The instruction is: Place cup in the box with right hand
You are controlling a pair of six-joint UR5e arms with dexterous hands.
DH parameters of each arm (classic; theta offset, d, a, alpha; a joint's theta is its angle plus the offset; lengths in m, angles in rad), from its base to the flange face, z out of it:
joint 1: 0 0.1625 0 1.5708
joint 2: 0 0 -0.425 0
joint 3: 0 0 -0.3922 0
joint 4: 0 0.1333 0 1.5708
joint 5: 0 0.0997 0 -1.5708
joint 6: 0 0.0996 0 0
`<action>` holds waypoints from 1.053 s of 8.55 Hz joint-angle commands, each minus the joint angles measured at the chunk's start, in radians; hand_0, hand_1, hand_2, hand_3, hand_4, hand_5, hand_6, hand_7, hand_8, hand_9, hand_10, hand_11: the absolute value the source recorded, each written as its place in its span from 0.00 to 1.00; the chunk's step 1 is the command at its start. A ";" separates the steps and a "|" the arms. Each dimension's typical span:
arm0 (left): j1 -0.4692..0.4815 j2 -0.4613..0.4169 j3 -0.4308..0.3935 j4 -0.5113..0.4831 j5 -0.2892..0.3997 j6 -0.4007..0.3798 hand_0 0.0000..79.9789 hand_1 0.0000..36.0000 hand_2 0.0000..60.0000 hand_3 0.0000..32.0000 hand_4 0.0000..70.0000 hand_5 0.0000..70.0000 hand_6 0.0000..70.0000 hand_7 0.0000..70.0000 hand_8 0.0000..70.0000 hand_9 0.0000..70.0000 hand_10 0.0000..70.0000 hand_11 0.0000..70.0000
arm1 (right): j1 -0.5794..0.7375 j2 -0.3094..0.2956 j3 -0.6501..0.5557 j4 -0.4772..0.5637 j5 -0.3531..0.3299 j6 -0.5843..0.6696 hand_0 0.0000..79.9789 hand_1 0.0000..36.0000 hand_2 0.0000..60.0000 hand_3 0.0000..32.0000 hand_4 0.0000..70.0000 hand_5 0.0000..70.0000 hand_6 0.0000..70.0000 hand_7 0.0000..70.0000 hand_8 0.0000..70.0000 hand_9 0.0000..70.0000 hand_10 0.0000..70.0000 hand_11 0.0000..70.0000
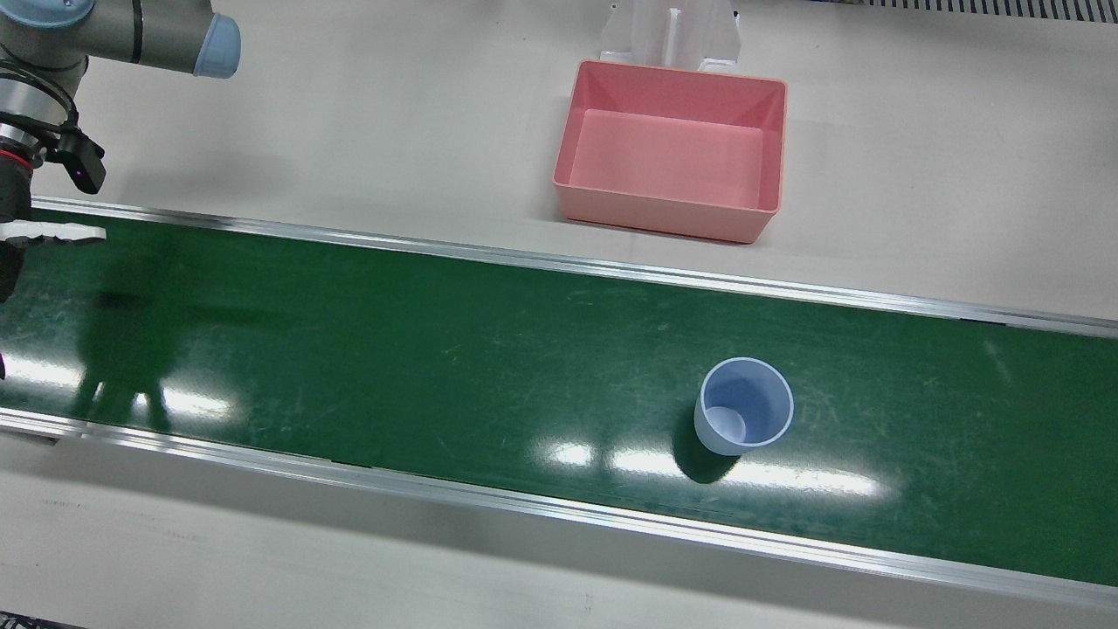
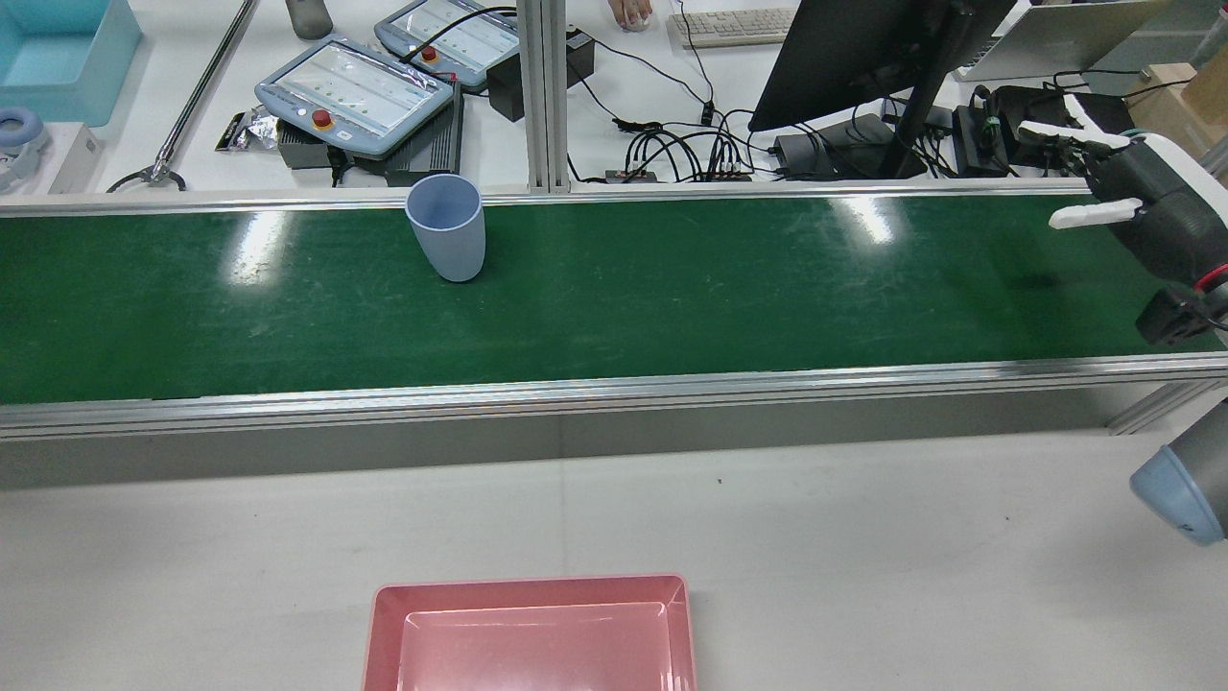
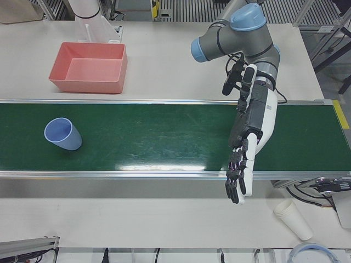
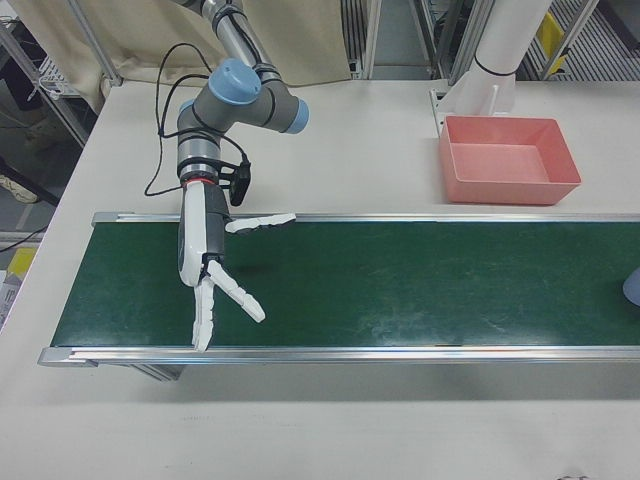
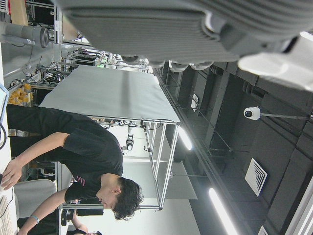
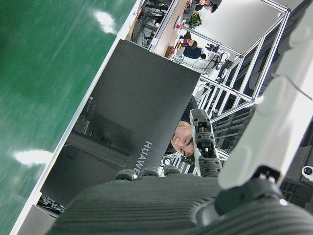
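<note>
Green belt [image 1: 437, 349] carries an upright cup [image 1: 743, 418]; box [image 1: 672, 148] beside.

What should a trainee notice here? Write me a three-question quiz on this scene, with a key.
1. True or false: the cup lies on its side on the green belt.
2. Where is the pink box? A) on the belt; B) empty, on the white table beside the belt; C) under the cup.
3. Fill in: the right hand is ____ and holds nothing.
Key: 1 false, it stands upright; 2 B; 3 open.
</note>
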 commanded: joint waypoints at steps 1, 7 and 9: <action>0.002 0.000 0.000 0.000 0.000 0.000 0.00 0.00 0.00 0.00 0.00 0.00 0.00 0.00 0.00 0.00 0.00 0.00 | -0.017 0.015 -0.004 0.000 0.000 -0.003 0.62 0.28 0.04 0.06 0.14 0.05 0.00 0.00 0.00 0.00 0.00 0.00; 0.000 0.000 0.000 0.000 0.000 0.000 0.00 0.00 0.00 0.00 0.00 0.00 0.00 0.00 0.00 0.00 0.00 0.00 | -0.040 0.028 -0.025 0.002 0.005 0.009 0.61 0.30 0.08 0.37 0.08 0.05 0.00 0.00 0.00 0.00 0.00 0.00; 0.000 0.000 0.000 0.000 0.000 0.002 0.00 0.00 0.00 0.00 0.00 0.00 0.00 0.00 0.00 0.00 0.00 0.00 | -0.046 0.029 -0.025 0.000 0.004 0.011 0.61 0.27 0.04 0.31 0.09 0.05 0.00 0.00 0.00 0.00 0.00 0.00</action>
